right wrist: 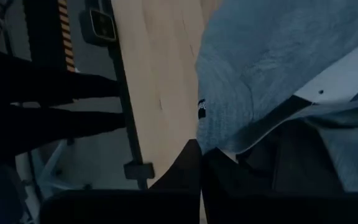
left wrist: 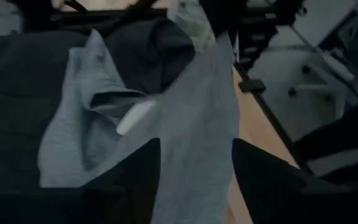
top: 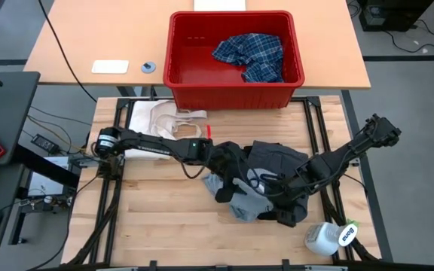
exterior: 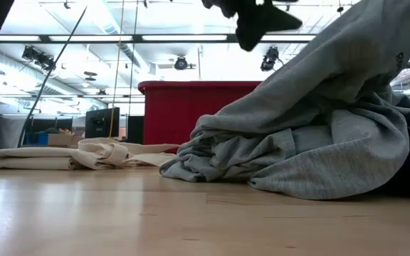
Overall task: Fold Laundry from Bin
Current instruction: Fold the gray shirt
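Both arms met over a heap of soft garments at centre-right of the high view, on the pale wooden surface [top: 164, 218]. The left end effector [left wrist: 194, 168] had its fingers apart, with a fold of the soft light grey garment [top: 247, 202] lying between them but not pinched. The right end effector [right wrist: 199, 180] had its fingers pressed together at the edge of that same light grey fabric; whether cloth was actually caught between them could not be told. A large black garment [top: 236, 159] and a dark grey garment [top: 281, 159] lay tangled with it. The bright red rectangular plastic bin [top: 236, 89] stood at top centre, holding the crumpled blue-and-white plaid shirt [top: 253, 54]. Probable hazards: with one end effector unclamped, the grey garment could sag or slip; a lift could drag the entangled dark layers along; a sweeping arm could topple the white plastic bottle [top: 328, 238] at lower right.
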`<state>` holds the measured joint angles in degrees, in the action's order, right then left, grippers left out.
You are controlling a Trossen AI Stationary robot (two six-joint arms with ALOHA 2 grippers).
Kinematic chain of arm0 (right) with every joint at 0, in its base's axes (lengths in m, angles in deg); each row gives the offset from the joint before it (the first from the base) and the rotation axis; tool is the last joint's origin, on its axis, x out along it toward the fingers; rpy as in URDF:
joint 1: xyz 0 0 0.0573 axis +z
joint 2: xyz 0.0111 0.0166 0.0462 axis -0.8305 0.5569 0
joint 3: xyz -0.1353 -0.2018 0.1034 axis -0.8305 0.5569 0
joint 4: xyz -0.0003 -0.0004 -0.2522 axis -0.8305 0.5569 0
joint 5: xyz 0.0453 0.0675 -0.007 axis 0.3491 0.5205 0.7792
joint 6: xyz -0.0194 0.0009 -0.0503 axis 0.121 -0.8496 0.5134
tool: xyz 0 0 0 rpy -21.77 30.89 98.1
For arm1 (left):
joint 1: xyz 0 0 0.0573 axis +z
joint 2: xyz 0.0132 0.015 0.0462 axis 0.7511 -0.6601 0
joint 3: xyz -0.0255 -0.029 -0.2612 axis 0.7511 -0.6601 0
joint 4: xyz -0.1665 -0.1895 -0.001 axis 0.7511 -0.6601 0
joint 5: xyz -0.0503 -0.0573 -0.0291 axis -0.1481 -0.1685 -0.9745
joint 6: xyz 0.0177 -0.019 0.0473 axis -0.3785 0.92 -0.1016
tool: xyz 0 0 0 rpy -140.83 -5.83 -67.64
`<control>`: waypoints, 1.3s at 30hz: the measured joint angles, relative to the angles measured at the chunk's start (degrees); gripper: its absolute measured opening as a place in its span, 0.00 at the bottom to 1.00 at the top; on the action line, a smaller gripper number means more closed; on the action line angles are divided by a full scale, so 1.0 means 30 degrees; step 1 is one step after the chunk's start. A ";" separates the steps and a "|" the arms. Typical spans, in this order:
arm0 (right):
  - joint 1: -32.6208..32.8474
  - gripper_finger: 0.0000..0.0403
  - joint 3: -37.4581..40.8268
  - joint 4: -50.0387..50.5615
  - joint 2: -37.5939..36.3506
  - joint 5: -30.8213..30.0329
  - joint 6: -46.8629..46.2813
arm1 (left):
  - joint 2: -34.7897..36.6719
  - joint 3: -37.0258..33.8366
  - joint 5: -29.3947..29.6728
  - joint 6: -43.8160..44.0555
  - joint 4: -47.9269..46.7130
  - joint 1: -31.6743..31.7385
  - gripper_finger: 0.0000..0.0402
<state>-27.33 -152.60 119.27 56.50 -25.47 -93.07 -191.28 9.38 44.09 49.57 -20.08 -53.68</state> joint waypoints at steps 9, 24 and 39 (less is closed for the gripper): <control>0.0727 0.01 0.0000 0.0117 0.0000 0.0348 -0.1792 | -0.0912 0.0010 0.0105 -0.1045 0.0976 0.0720 0.52; 0.1142 0.01 0.0000 0.0048 0.0015 -0.0705 -0.2297 | -0.4380 0.3924 -0.2581 -0.1368 0.0390 0.2344 0.48; 0.1477 0.01 0.0000 0.0100 0.0015 -0.0902 -0.2637 | -0.8710 1.0921 -0.7646 -0.4442 -0.6678 0.2992 0.48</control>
<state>-22.90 -152.60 119.57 56.54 -28.17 -100.98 -217.41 42.15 21.15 36.24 -40.12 -44.70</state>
